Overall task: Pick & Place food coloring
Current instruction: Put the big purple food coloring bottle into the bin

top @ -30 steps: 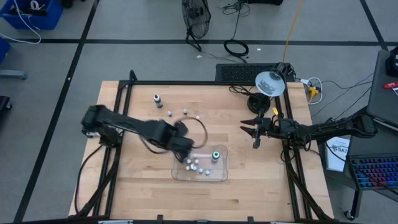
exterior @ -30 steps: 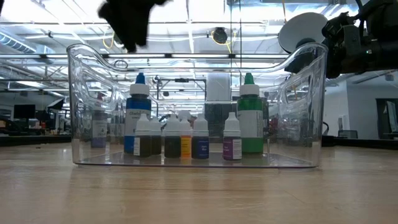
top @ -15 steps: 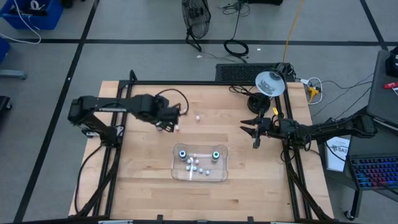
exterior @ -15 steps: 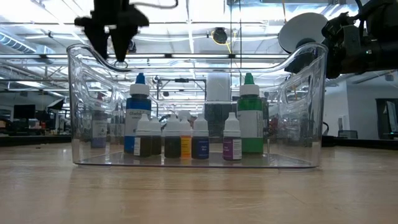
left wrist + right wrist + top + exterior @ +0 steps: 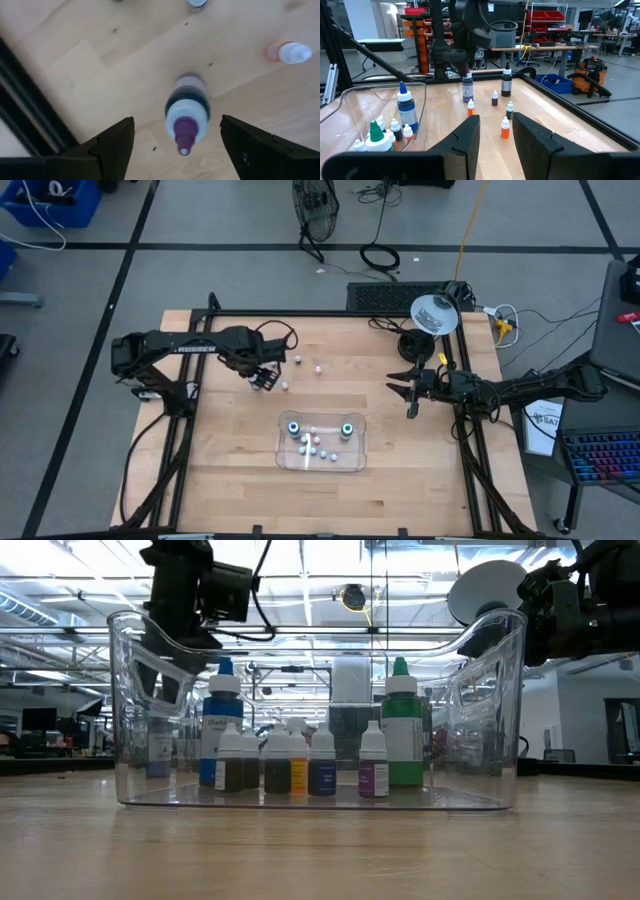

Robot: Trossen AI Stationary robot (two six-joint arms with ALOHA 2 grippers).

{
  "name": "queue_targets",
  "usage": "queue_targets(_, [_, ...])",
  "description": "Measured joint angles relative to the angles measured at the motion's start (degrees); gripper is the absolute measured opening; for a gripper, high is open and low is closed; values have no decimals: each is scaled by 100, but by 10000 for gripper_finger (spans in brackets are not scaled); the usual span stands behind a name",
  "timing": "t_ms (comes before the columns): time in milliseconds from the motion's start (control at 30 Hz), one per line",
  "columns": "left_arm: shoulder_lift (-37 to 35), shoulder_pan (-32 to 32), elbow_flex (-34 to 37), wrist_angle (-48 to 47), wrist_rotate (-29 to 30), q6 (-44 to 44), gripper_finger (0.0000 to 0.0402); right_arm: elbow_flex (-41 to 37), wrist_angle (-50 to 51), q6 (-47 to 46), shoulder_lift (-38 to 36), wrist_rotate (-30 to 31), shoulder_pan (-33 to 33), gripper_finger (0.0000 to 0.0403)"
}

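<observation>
1. The left gripper (image 5: 268, 374) has swung from the tray (image 5: 355, 448) toward 10 o'clock on the worktop (image 5: 390, 450).
2. Its jaws spread wide, straddling an upright purple-capped bottle (image 5: 186, 117), suggesting another pick.
3. The right gripper (image 5: 410, 392) waits, narrowly parted.

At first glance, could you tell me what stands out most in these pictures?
The clear tray near the table's front, holding a tall blue bottle, a green one and several small ones. Behind it, the left gripper hangs open over a purple-tipped bottle, loose small bottles around. The right gripper waits at the right edge.
</observation>
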State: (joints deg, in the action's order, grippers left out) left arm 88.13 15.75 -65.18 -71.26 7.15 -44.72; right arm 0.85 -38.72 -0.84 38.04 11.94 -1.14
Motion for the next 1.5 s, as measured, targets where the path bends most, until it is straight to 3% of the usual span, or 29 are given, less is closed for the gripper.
queue_targets(567, [-21,116,1056,1274,-264,225,276,1,0,2,0,-1,0,105])
queue_targets(867, [-18,116,1103,1353,-257,244,271,1,0,0,2,-1,0,106])
queue_targets(1000, [-18,94,1103,1381,-106,261,242,-1,0,0,2,-1,2,105])
queue_targets(1200, [-18,-30,1100,1441,85,302,140,1,0,0,1,0,-1,107])
queue_targets(1367, [-14,-227,949,1345,158,200,140,1,0,2,2,1,-1,105])
queue_targets(1500, [-12,-677,269,966,190,198,140,0,-1,1,1,0,0,107])
